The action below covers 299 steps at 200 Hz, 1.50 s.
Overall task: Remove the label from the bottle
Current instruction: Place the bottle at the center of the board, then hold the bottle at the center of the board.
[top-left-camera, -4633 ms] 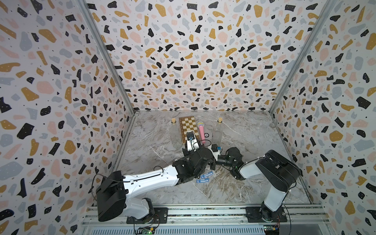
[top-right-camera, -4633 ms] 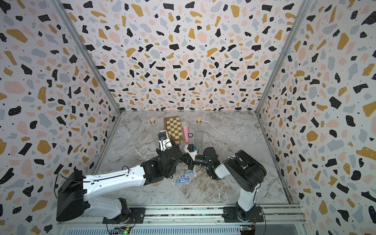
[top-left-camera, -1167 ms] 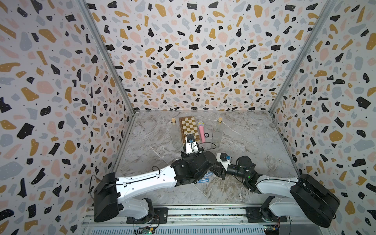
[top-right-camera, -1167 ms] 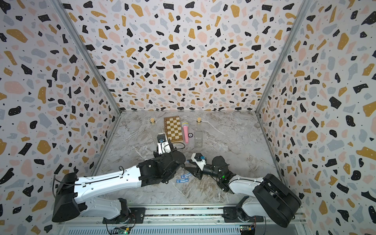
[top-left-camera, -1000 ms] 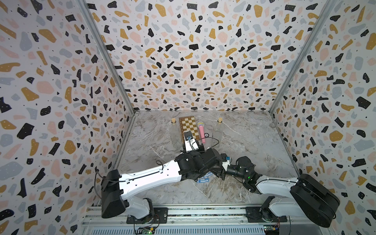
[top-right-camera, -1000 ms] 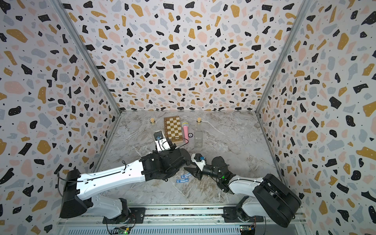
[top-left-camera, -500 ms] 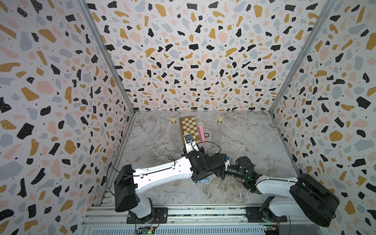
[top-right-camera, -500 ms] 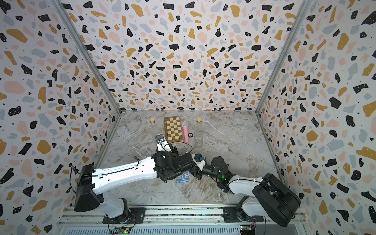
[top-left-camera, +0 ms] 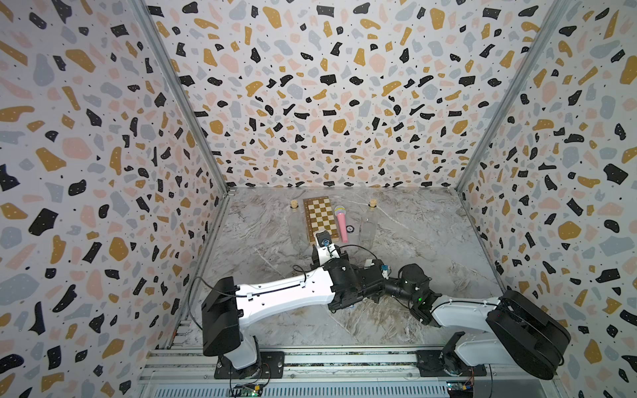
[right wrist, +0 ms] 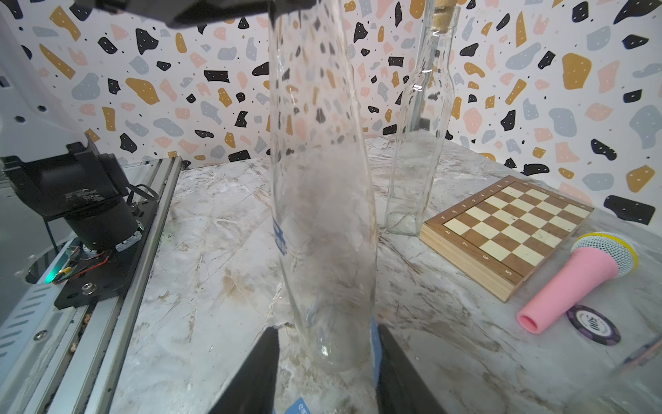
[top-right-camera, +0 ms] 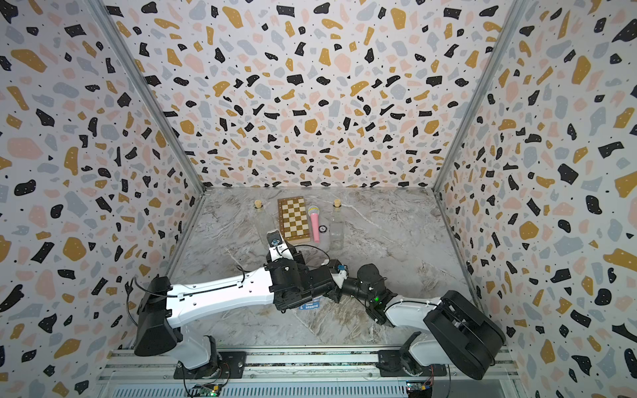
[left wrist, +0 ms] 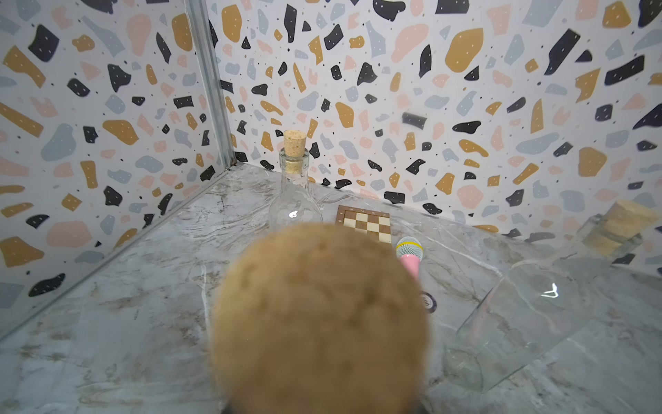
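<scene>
My right gripper [right wrist: 326, 329] is part open at the base of a clear glass bottle [right wrist: 322, 179], which stretches away from it toward the left arm. A blue scrap of label [right wrist: 279, 238] clings to the glass. Another blue label piece [top-right-camera: 310, 305] lies on the marble floor under the arms. The bottle's cork [left wrist: 322, 322] fills the left wrist view as a tan blur and hides that gripper's jaws. In both top views my left gripper [top-left-camera: 377, 281] points to the back, its wrist covers part of the right gripper [top-left-camera: 389, 288], and the bottle between them is hidden.
Two other corked clear bottles [top-left-camera: 294, 220] [top-left-camera: 368, 224] stand at the back, either side of a wooden chessboard [top-left-camera: 320, 217]. A pink toy microphone [top-left-camera: 342, 222] and a purple chip [top-left-camera: 350, 228] lie beside the board. The metal rail [top-left-camera: 310, 358] runs along the front edge.
My left arm has stayed stretched toward the right gripper, keeping its gripper at the bottle's corked end. The right arm has drawn back a little over the last few seconds.
</scene>
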Tool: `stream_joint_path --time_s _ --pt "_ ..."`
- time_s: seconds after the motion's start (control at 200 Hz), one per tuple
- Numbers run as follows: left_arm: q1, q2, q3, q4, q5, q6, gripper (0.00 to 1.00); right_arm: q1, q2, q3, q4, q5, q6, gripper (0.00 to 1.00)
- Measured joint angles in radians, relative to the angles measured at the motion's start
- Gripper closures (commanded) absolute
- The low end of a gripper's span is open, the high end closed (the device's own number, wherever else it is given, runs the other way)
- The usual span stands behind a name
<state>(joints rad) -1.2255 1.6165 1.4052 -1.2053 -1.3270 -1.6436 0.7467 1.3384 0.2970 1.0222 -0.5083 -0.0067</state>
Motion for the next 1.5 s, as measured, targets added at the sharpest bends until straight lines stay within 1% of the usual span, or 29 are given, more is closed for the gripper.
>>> stream_joint_path --time_s 0.135,0.255,0.345,0.456,0.571,0.606,0.611,0.666,0.711,0.766,0.831,0.906,0.976,1.031,1.086,1.156,1.221,1.271,1.336,1.407,1.497 --pt "-0.007 0.000 0.000 -0.004 -0.003 -0.002 0.36 0.000 0.000 0.000 0.002 0.000 -0.002 0.55" --pt "-0.011 0.000 0.000 -0.004 -0.007 0.004 0.26 0.000 0.000 0.000 0.002 0.000 -0.003 0.55" --pt "-0.021 -0.002 0.000 0.008 -0.013 0.028 0.18 0.000 0.000 0.000 0.002 0.000 -0.003 0.55" --pt "-0.038 -0.029 -0.018 0.058 -0.019 0.085 0.11 0.000 0.000 0.000 0.001 0.000 -0.006 0.55" --pt "-0.051 -0.117 -0.105 0.203 -0.017 0.241 0.03 0.000 -0.003 0.000 -0.002 0.000 -0.013 0.55" --pt "-0.053 -0.164 -0.161 0.311 -0.011 0.352 0.00 0.000 -0.005 0.000 -0.003 0.000 -0.014 0.55" --pt "-0.053 -0.168 -0.167 0.322 -0.010 0.356 0.00 0.000 -0.005 0.000 -0.003 0.000 -0.014 0.55" --pt "-0.054 -0.252 -0.279 0.515 0.027 0.547 0.00 0.000 -0.011 0.000 -0.011 0.000 -0.018 0.55" --pt "-0.054 -0.323 -0.380 0.693 0.072 0.709 0.00 0.000 -0.021 0.000 -0.021 0.000 -0.020 0.55" --pt "-0.054 -0.417 -0.519 0.927 0.166 0.910 0.00 0.000 -0.036 0.000 -0.026 0.002 -0.023 0.55" --pt "-0.053 -0.504 -0.638 1.119 0.269 1.096 0.00 0.000 -0.057 0.000 -0.031 0.004 -0.027 0.55" --pt "-0.051 -0.586 -0.711 1.250 0.386 1.264 0.00 0.000 -0.078 0.000 -0.041 0.004 -0.032 0.56" --pt "-0.040 -0.651 -0.732 1.317 0.491 1.375 0.00 0.000 -0.092 0.000 -0.051 0.004 -0.035 0.56" --pt "-0.013 -0.703 -0.737 1.346 0.571 1.432 0.00 0.000 -0.097 0.000 -0.058 0.004 -0.037 0.55" --pt "0.033 -0.758 -0.746 1.361 0.660 1.471 0.01 0.000 -0.100 0.000 -0.071 0.004 -0.040 0.56" --pt "0.117 -0.827 -0.764 1.363 0.777 1.504 0.01 0.000 -0.103 0.000 -0.082 0.004 -0.042 0.56" --pt "0.214 -0.867 -0.782 1.363 0.914 1.518 0.02 0.000 -0.106 0.001 -0.088 0.003 -0.043 0.56" --pt "0.283 -0.879 -0.794 1.364 1.027 1.522 0.02 0.000 -0.108 0.001 -0.092 0.003 -0.045 0.56" --pt "0.350 -0.878 -0.801 1.365 1.157 1.527 0.02 0.000 -0.109 0.002 -0.097 0.003 -0.047 0.56" --pt "0.387 -0.857 -0.805 1.366 1.275 1.538 0.02 0.000 -0.109 0.002 -0.100 0.002 -0.048 0.56" --pt "0.423 -0.833 -0.813 1.376 1.377 1.551 0.03 0.000 -0.109 0.002 -0.107 -0.001 -0.051 0.56"
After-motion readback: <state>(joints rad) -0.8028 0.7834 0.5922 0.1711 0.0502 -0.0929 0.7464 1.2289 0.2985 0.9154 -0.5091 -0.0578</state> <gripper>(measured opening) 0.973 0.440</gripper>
